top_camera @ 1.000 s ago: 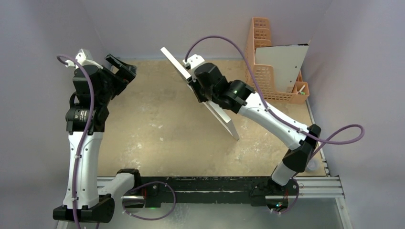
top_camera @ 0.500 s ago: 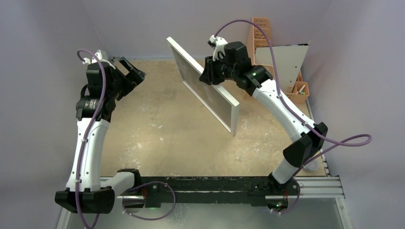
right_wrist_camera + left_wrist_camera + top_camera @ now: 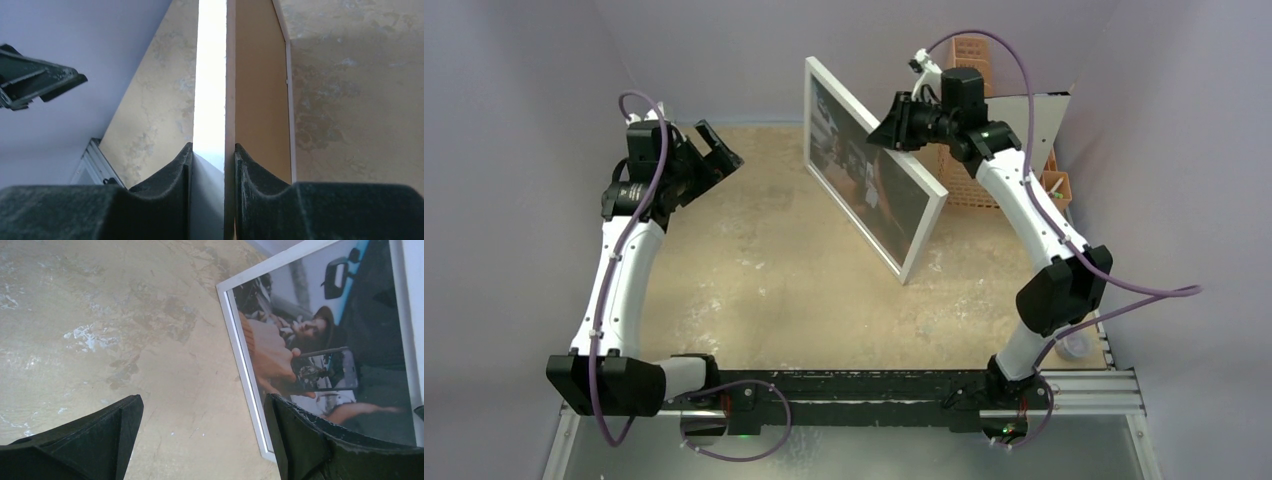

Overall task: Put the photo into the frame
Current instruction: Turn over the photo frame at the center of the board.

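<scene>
**Up on its lower edge: frame (image 3: 864, 180) pinched in my right gripper (image 3: 881, 134)**

From above: the frame stands tilted on the far middle of the table, picture side facing left. My right gripper clamps its far top edge. My left gripper (image 3: 724, 152) sits well apart on the left, jaws spread wide, holding nothing.

Left wrist cam: my left fingers (image 3: 100, 435) gape apart, and past them a photo (image 3: 320, 355) fills the frame's white border.

Right wrist cam: my right fingers (image 3: 165, 190) squeeze the frame's edge, white face left, brown back right.
</scene>
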{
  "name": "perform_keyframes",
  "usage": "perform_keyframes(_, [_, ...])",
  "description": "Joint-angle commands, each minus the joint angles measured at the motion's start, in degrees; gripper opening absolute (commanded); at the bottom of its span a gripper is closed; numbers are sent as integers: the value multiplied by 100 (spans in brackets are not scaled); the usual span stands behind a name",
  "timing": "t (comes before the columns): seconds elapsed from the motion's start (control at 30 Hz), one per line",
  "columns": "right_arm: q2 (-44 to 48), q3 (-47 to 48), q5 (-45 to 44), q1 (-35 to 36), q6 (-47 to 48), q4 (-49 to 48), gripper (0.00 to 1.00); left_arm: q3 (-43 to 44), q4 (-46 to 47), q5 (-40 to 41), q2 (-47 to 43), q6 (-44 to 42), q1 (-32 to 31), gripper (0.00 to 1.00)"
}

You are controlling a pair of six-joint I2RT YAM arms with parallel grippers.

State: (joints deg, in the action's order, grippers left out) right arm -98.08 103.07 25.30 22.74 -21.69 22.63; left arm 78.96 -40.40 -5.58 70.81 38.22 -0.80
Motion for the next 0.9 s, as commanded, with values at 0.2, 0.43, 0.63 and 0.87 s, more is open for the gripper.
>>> perform_keyframes(0.2, [-267, -586, 1087, -332, -584, -1061, 8, 45, 328, -305, 124, -186, 28, 97])
perform_keyframes(0.43, [-229, -1223, 1345, -332, -1062, -1483, 8, -76, 362, -338, 178, -218, 27, 97])
perform_keyframes(0.63, [-197, -1491, 1355, -332, -1392, -1776, 6, -168, 407, -371, 270, -235, 25, 97])
perform_keyframes(0.87, [-426, -581, 938, -331, -374, -987, 10, -287, 487, -505, 380, -219, 19, 97])
